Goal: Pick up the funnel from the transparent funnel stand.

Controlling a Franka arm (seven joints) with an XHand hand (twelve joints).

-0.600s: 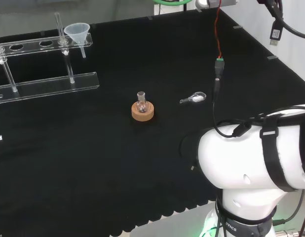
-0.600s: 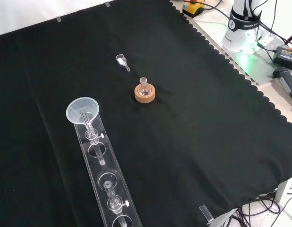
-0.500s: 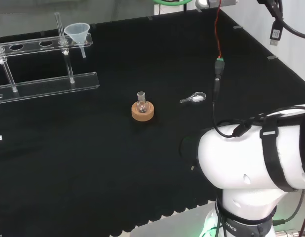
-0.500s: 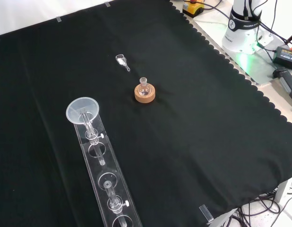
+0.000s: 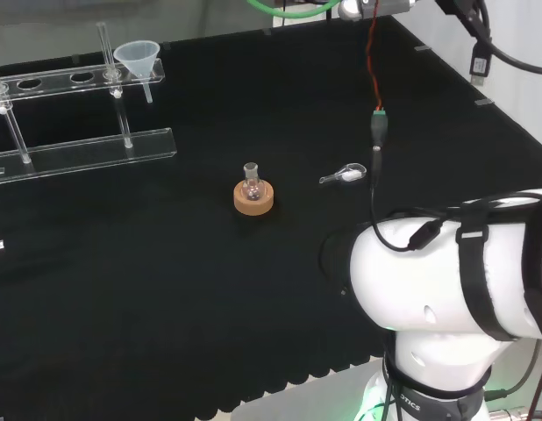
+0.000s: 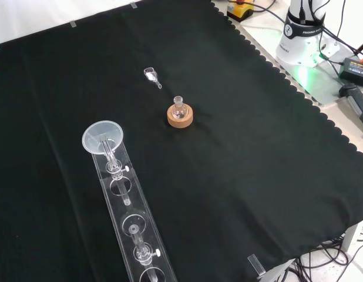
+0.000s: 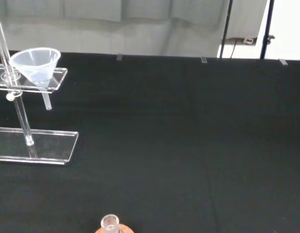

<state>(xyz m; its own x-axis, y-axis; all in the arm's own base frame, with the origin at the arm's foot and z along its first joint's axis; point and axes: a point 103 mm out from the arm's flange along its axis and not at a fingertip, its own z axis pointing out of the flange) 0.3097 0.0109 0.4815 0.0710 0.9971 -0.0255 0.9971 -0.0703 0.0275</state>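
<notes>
Currently, you cannot tell the state of the hand, whether released, clenched or grasping.

Locate the clear plastic funnel (image 5: pixel 138 58) at the far left corner of the black-cloth bench (image 5: pixel 210 289) in the head view. It sits upright in the end hole of the transparent funnel stand (image 5: pixel 74 151), with its cone above the stand's upper plate and its stem hanging below it, clear of the base plate. In the front view the funnel (image 6: pixel 103 137) is at the upper end of the stand (image 6: pixel 130 223), which runs along the cloth toward the near edge of the bench (image 6: pixel 258 147). In the wrist view the funnel (image 7: pixel 36 65) rests in the same end hole of the stand (image 7: pixel 28 145).

Moving right, note the small clear round-bottomed glass flask (image 5: pixel 251 181) standing upright in a cork ring stand (image 5: pixel 253 198) near the middle of the bench, well apart from the funnel stand. The front view shows the same flask (image 6: pixel 179 107) and cork ring (image 6: pixel 180 117).

Further right in the head view, a small clear glass scoop (image 5: pixel 345 174) lies flat on the cloth, near the cork ring but not touching it. In the front view the scoop (image 6: pixel 151 75) lies beyond the flask.

At the right of the head view, the arm's large white link (image 5: pixel 455 281) stands over the near right edge of the bench.
</notes>
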